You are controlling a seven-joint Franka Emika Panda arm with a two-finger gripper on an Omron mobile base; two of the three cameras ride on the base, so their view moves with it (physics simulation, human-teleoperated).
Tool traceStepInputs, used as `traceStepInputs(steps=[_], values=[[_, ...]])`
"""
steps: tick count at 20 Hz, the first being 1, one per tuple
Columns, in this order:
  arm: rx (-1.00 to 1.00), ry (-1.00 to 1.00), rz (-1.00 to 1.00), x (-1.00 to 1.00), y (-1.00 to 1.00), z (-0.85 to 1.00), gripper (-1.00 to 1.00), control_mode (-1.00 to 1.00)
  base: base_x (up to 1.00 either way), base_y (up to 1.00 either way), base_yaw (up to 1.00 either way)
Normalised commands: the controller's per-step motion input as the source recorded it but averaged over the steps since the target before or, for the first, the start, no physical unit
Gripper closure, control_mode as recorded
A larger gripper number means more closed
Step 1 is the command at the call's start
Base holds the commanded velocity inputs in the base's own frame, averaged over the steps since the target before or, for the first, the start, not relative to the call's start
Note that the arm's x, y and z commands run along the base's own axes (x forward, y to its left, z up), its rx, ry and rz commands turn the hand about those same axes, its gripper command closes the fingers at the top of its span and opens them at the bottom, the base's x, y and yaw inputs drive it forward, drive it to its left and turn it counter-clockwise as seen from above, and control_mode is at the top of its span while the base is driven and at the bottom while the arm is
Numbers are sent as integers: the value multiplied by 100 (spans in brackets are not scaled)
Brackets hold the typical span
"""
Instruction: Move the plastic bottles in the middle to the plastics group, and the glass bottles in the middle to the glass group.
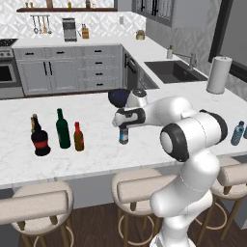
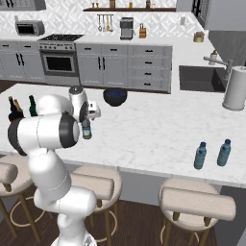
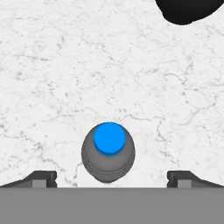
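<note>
- The gripper (image 3: 111, 178) hangs directly above the small clear water bottle with a blue label band (image 1: 124, 135), its two dark finger tips spread wide to either side of the blue cap and touching nothing.
- That bottle stands upright on the white marble island counter (image 1: 96, 154), under the hand, near the counter's front edge and well apart from the other bottles.
- A dark round bowl (image 2: 115, 96) sits farther back on the counter, beyond the hand.
- To the robot's left stand the tall dark green wine bottle (image 1: 62, 129) and the shorter amber-brown bottle with a red top (image 1: 78, 137), close together; just beside them is the squat black bottle with a red label (image 1: 40, 141).
- Far to the right, two light blue translucent plastic bottles (image 2: 200, 155) stand near the counter's front edge.
- I judge the step in hand to be grasping the water bottle: the hand needs to drop lower, close on the neck or body, lift, then carry it right to the blue pair.
</note>
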Motion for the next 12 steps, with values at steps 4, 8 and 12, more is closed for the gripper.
traceStepInputs(steps=[4,8,12], values=[[0,0,0,15,0,-4,-100,-100,0,0,0],[0,0,0,16,0,-5,-100,-100,0,0,0],[0,0,0,12,0,-10,-100,-100,0,0,0]])
